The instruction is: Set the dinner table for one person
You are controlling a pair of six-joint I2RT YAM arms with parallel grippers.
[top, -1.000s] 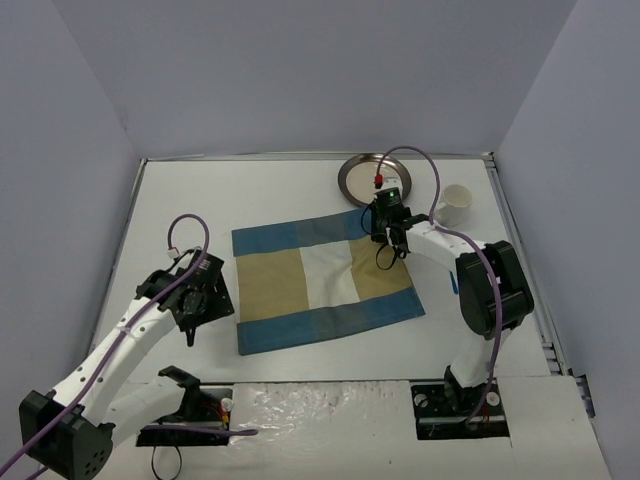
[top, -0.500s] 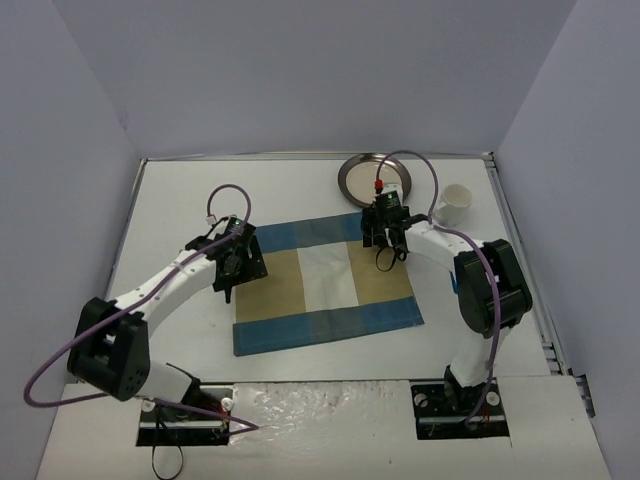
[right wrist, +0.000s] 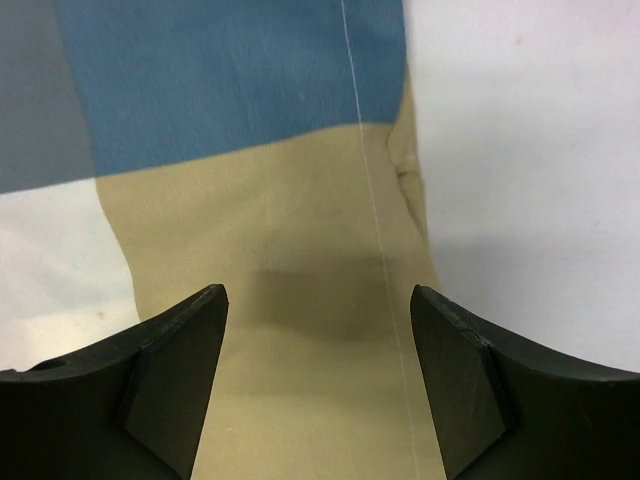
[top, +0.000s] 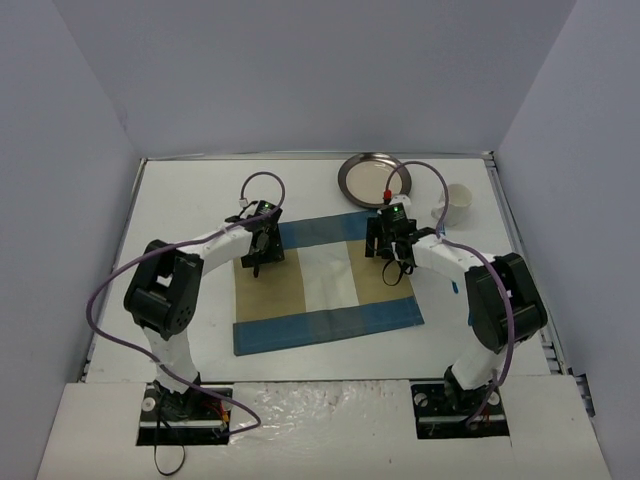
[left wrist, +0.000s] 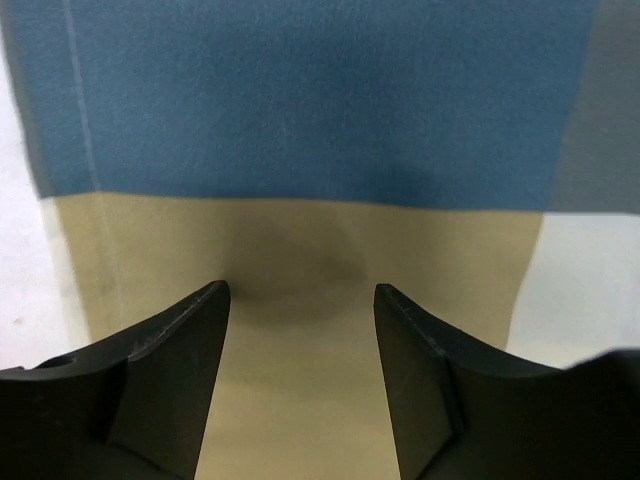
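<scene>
The white dinner table (top: 180,200) carries a blue-and-tan striped placemat (top: 320,290) lying flat at its middle. My left gripper (top: 258,252) hovers over the mat's far left part. In the left wrist view it (left wrist: 300,300) is open, with only tan cloth (left wrist: 300,230) between the fingers and the blue band beyond. My right gripper (top: 392,247) is over the mat's far right part. In the right wrist view it (right wrist: 318,300) stands open above tan cloth (right wrist: 280,250), close to the mat's right edge, holding nothing.
A round metal plate (top: 374,180) lies at the far edge of the table, behind the mat. A white cup (top: 458,204) stands at the far right. Grey walls enclose the table on three sides.
My left arm has swung in from the table's left side to the placemat's far left part. The right gripper has shifted slightly toward me, and the mat now lies squarer.
</scene>
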